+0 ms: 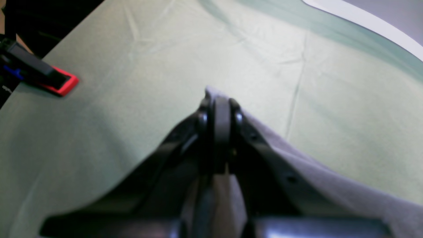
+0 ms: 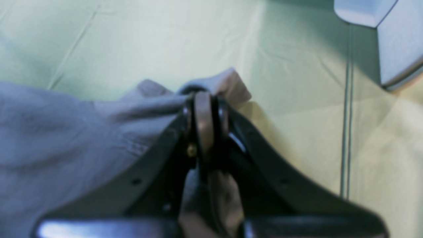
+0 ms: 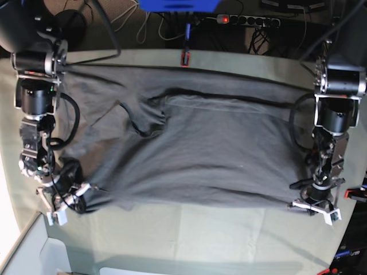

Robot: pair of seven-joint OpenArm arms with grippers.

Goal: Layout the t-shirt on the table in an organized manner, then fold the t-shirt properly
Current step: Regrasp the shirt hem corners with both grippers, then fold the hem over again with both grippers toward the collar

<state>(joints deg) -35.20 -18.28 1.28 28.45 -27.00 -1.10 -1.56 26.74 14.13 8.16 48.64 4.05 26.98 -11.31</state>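
Dark grey t-shirt (image 3: 195,149) stretches across mid-frame between both arms; left gripper (image 3: 314,207) lower right and right gripper (image 3: 67,201) lower left each pinch a corner.

beyond the far edge, at twelve o'clock in the base view, a dark floor holds tangled cables (image 3: 146,26), a power strip (image 3: 248,20) with a lit red switch, and a blue object (image 3: 179,4). at seven o'clock stands a pale grey box (image 3: 40,255). bright light falls from nine o'clock.
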